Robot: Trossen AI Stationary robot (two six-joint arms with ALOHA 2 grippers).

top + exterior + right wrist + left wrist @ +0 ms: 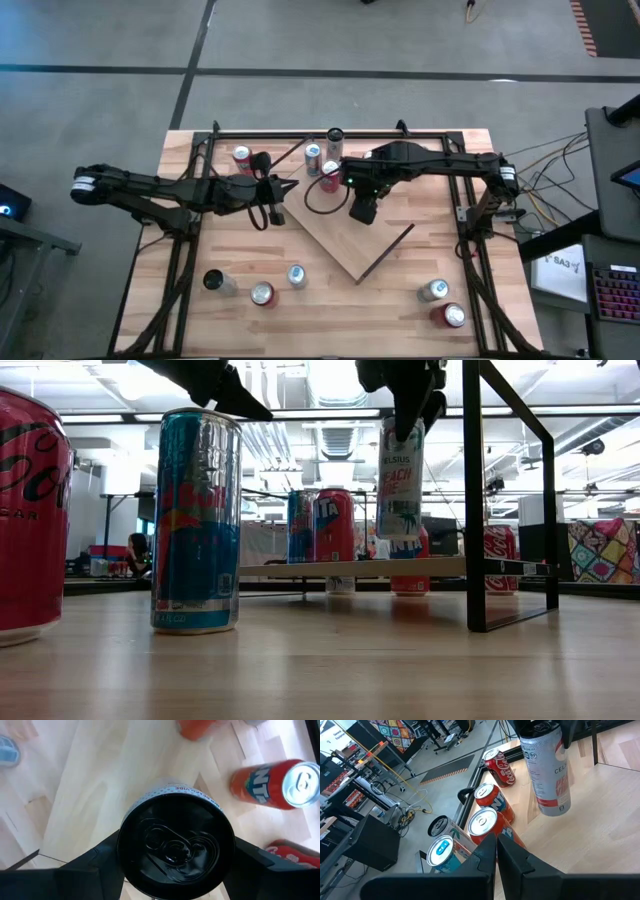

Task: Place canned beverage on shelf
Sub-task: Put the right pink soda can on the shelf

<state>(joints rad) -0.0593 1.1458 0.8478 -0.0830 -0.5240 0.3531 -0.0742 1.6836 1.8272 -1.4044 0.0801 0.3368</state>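
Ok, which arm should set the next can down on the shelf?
Right. Its hand already grips the white can by the top, hanging above the shelf. The left hand sits shut and empty beside the board.

We list two matte black six-joint arms, slim tubular links, white band at each outer shoulder end, looped black cable beside left black two-finger gripper (287,187), right black two-finger gripper (361,211), angular wedge-shaped fingers (515,862).

tall white can (400,478) hangs upright above the light-wood shelf (335,235)
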